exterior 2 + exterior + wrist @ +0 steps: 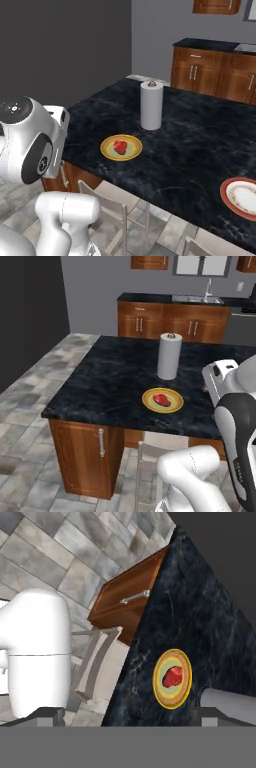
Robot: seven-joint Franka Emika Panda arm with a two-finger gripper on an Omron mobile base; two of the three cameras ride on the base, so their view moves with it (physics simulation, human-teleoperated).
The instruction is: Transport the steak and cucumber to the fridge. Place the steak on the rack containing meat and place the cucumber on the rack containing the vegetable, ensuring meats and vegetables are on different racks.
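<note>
The steak, a small bright red lump, lies on a yellow plate near the front edge of the dark island counter. My gripper hangs high above the counter's edge, well apart from the steak. It is open, with its fingertips wide apart and nothing between them. The cucumber and the fridge are out of view.
An upright paper towel roll stands just behind the yellow plate. A red-rimmed plate lies at the counter's right end. Chairs stand against the island's near side. Wooden cabinets with a sink line the back wall.
</note>
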